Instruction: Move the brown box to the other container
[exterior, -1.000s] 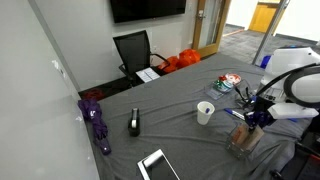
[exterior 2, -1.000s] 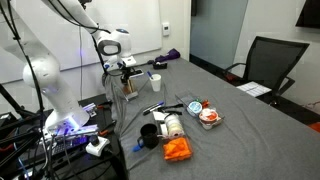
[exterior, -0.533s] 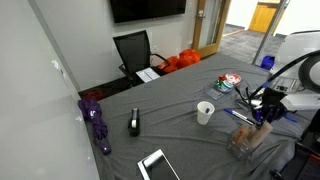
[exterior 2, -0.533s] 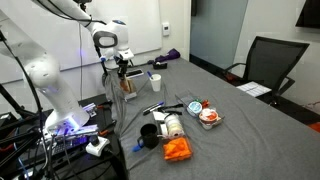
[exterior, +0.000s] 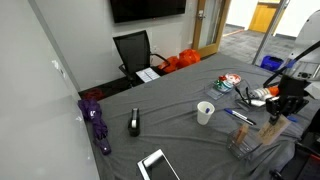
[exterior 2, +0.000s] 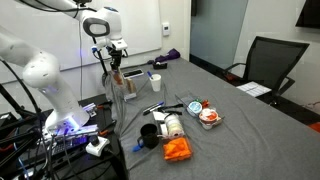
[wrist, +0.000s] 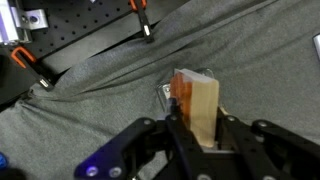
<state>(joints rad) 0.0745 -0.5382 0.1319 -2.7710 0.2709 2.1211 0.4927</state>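
brown box (wrist: pixel 198 108) upright, clamped between fingers (wrist: pixel 177 136)

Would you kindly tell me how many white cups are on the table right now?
1. The white cup stands upright on the grey table, visible in both exterior views. Another could be hidden among the clutter.

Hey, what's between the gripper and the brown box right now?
Nothing. In the wrist view the gripper clamps the brown box directly, a finger against each side, above the grey tablecloth.
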